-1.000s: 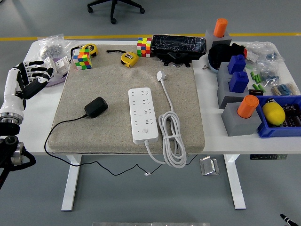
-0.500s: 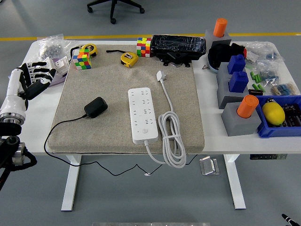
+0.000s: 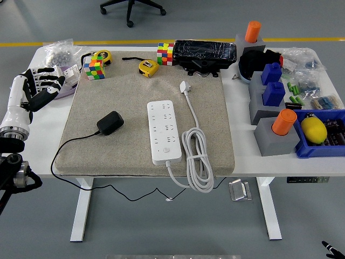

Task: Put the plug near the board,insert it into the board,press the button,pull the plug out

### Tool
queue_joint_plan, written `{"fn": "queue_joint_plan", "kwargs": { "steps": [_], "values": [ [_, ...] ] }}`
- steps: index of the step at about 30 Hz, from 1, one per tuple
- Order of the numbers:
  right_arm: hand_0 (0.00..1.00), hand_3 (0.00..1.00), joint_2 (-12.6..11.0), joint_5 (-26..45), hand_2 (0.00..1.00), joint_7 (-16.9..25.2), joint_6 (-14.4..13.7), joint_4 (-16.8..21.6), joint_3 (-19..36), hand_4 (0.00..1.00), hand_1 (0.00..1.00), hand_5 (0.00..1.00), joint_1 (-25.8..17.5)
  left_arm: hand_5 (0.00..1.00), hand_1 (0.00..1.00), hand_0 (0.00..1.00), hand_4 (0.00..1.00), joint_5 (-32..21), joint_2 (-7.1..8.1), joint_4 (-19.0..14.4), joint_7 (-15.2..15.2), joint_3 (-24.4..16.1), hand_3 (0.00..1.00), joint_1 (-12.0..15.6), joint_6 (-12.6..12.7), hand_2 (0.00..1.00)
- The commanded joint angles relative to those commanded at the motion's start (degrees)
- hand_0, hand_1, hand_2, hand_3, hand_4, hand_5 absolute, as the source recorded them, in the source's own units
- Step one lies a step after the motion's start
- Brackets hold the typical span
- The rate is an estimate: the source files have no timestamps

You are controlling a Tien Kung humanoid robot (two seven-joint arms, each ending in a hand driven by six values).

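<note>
A black plug adapter [image 3: 110, 122] lies on the left part of the beige mat [image 3: 148, 156], its thin black cord trailing off the near edge. To its right lies the white power strip [image 3: 164, 131], lengthwise, with a round button near its near end and its own white cable coiled at the right. My left hand [image 3: 39, 87] hovers over the table's left edge, well left of the plug and a bit farther back, fingers spread and holding nothing. The right hand shows only as a dark tip at the picture's bottom right corner.
Two colour cubes [image 3: 92, 69], two yellow tape measures [image 3: 147, 67] and a black case [image 3: 205, 52] line the mat's far edge. Bags of small parts [image 3: 58, 53] lie far left. Grey blocks with orange and blue pegs [image 3: 275, 116] and a blue bin [image 3: 321, 135] crowd the right.
My left hand has barely moved. Nothing on the table has moved.
</note>
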Motion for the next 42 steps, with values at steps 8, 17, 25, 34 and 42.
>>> {"fn": "queue_joint_plan", "kwargs": {
  "steps": [8, 17, 25, 34, 42],
  "values": [
    [0.621, 0.571, -0.1, 0.1, 0.637, 0.0, 0.0, -0.2, 0.0, 0.972, 0.667, 0.590, -0.4, 0.289, 0.529, 0.469, 0.802, 0.0, 0.28, 0.0, 0.2, 0.9, 0.606, -0.5, -0.2, 0.557],
    [0.621, 0.571, -0.1, 0.4, 0.637, 0.0, 0.0, -0.4, -0.5, 0.973, 0.667, 0.590, -0.2, 0.287, 0.529, 0.468, 0.801, 0.1, 0.51, 0.1, 0.5, 1.5, 0.606, -0.6, -0.5, 0.557],
    [0.620, 0.571, 0.0, 0.3, 0.637, 0.0, 0.1, -0.4, -0.6, 0.973, 0.667, 0.590, -0.5, 0.287, 0.530, 0.468, 0.800, 0.2, 0.48, 0.0, 0.7, 1.3, 0.605, -0.4, -0.7, 0.559],
    [0.620, 0.571, 0.2, 0.3, 0.638, 0.0, 0.1, -0.6, -0.3, 0.973, 0.667, 0.591, -0.9, 0.288, 0.531, 0.468, 0.800, 0.3, 0.25, 0.0, 0.9, 1.0, 0.605, -0.3, -0.8, 0.560],
    [0.620, 0.571, 0.4, 0.2, 0.638, 0.0, 0.1, -0.6, 0.5, 0.973, 0.667, 0.591, -1.1, 0.288, 0.531, 0.469, 0.798, 0.3, 0.29, -0.2, 1.0, 1.1, 0.605, -0.3, -0.9, 0.561]
  ]
}}
